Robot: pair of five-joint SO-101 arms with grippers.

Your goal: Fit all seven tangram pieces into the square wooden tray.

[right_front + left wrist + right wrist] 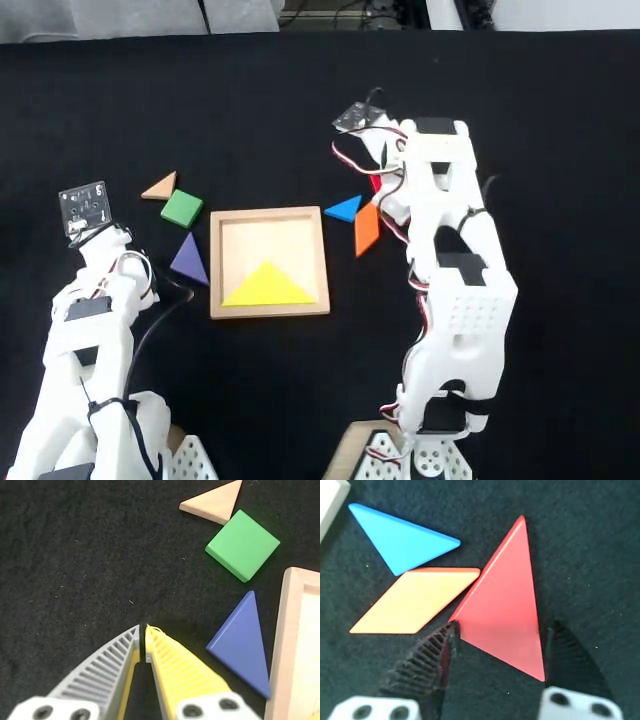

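The right gripper (502,630) stands open astride the red triangle (505,595), a finger at either side of it, just right of the square wooden tray (268,312) at mid-frame in the high view. The yellow triangle (267,285) lies in the tray's lower half. At lower left, the left gripper (142,630) is closed on nothing, near the purple triangle (242,640).
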